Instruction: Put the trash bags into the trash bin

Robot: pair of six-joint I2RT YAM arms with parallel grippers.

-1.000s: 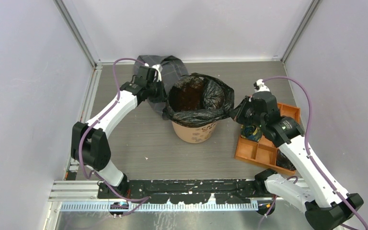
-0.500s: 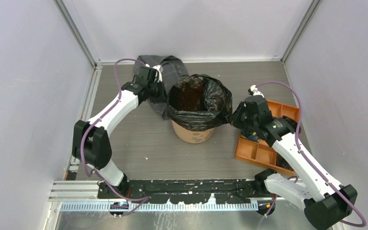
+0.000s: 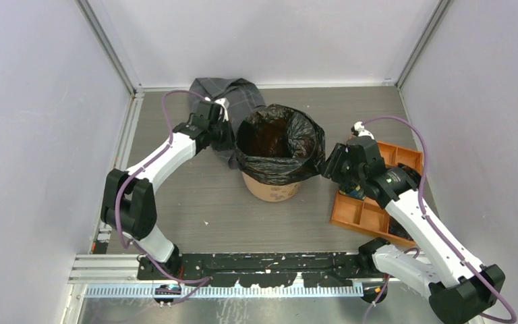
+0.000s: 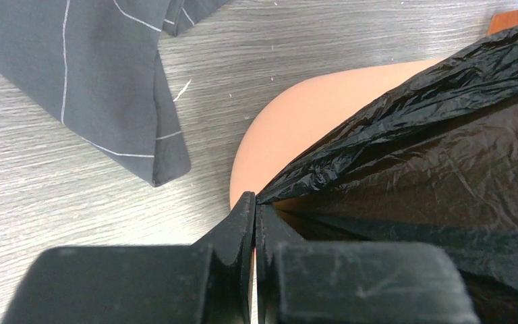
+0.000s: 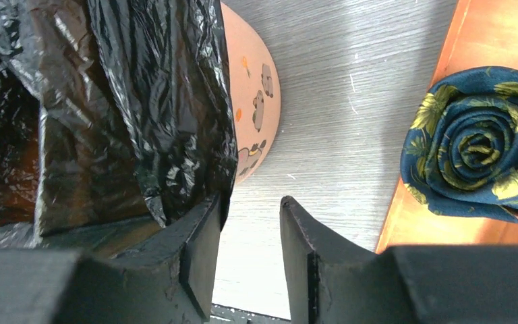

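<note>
Left arm (image 3: 164, 154) and right arm (image 3: 415, 206) are reaching forward, inward; left gripper (image 4: 255, 210) is clamping tight, right gripper (image 5: 251, 226) is sitting parted.

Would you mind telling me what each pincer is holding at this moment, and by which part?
The left pincer pinches the trash bag by its edge; the right pincer stands open, holding nothing.

Locate the grey checked cloth (image 3: 239, 91) crumpled at the far side of the wood-grain counter (image 3: 195, 196), with one folded corner lying flat. Find the orange compartment tray (image 3: 351, 210) at the right of the counter. Note the rolled dark-blue fabric with yellow leaf print (image 5: 475, 169) resting in one tray compartment.
</note>
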